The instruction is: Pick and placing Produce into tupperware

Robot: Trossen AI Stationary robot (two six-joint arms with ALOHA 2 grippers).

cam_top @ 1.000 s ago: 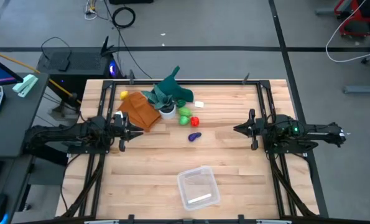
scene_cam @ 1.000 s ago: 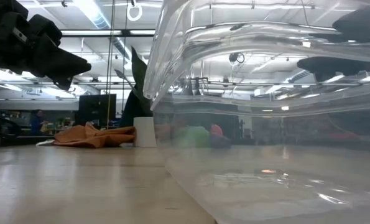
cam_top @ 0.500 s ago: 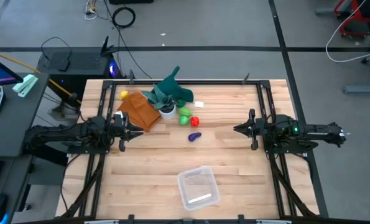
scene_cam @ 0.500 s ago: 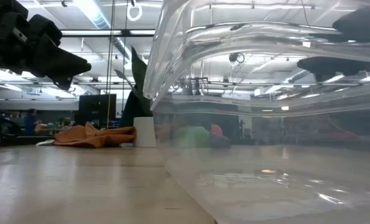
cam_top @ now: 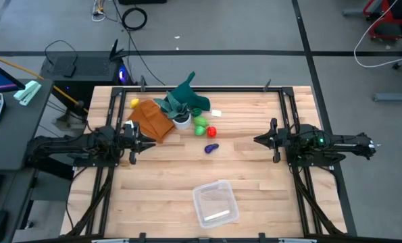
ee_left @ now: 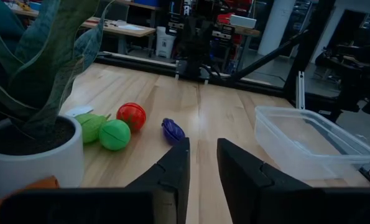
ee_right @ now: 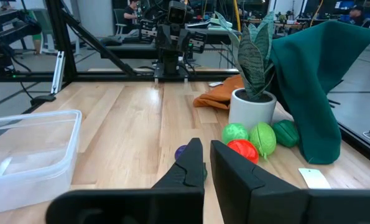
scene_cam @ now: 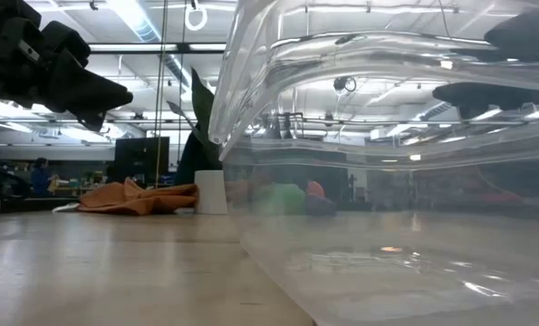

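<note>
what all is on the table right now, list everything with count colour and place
tupperware: one, clear, empty, near edge of the table
purple produce: one, mid-table, nearest the tupperware
red produce: one, just behind the purple one
green produce: at least two, beside the red one, by the pot
yellow produce: one, far left corner, behind the cloth
orange-brown cloth: one, left of the pot
white pot: one, with teal-green leaves, mid-back
teal cloth: one, behind the pot
white card: one, right of the pot
left gripper: slightly open, holding nothing, left side
right gripper: shut, holding nothing, right side
</note>
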